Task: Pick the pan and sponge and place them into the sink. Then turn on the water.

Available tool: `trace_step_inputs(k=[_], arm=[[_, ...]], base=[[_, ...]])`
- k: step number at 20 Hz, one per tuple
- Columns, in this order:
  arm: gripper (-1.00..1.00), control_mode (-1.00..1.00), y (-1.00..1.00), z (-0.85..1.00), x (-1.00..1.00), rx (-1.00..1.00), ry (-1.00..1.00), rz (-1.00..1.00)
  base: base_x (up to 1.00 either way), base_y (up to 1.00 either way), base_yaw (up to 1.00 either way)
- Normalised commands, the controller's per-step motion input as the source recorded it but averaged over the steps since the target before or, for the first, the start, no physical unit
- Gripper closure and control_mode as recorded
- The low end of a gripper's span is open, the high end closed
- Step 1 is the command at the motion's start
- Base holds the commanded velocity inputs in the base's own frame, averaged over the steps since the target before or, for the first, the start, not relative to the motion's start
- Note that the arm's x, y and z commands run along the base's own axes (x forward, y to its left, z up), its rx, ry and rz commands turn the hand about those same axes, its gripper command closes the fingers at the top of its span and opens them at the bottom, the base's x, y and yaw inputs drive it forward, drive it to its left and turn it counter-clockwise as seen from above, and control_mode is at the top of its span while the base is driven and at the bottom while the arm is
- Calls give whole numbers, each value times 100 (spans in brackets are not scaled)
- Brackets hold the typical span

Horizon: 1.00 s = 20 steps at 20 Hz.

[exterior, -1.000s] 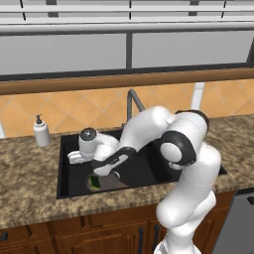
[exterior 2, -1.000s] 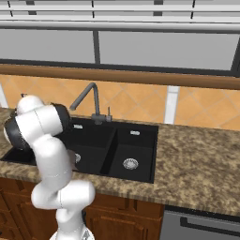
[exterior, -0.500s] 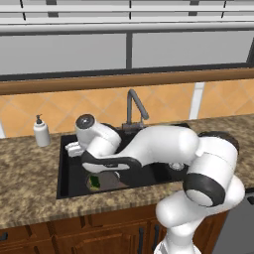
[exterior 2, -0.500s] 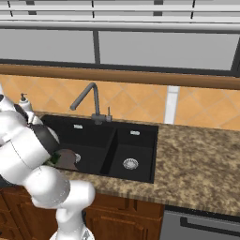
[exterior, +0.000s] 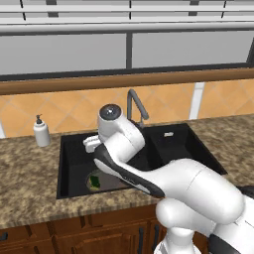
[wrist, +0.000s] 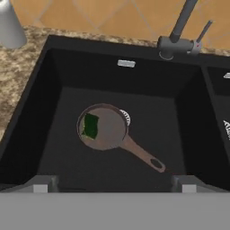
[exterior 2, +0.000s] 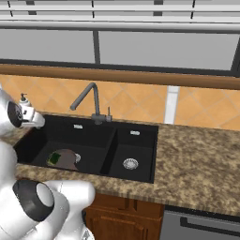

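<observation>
No readable text, labels, brands or numbers anywhere — the soap dispenser (exterior: 41, 131), the faucet (exterior 2: 89, 101), the sink (wrist: 40, 81) and the granite counter (exterior 2: 197, 164) all carry blank surfaces, with no sign or marking to make out.

counter (exterior 2: 201, 154) granite | sink (wrist: 58, 63) inset | soap bottle (exterior: 41, 131) on top
</observation>
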Motion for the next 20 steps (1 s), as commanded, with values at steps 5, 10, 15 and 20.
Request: trace_step_inputs(k=[5, 10, 15, 20], arm=[[-100, -100, -74, 24, -25, 0, -2, 9], [-100, -100, -84, 13, 0, 0, -6, 14], [-100, -100, -93, 7, 0, 0, -10, 12], [-100, -100, -90, 0, 2, 3, -24, 10]], base=[[0, 0, 0], [0, 0, 0], [0, 0, 0], [0, 0, 0]])
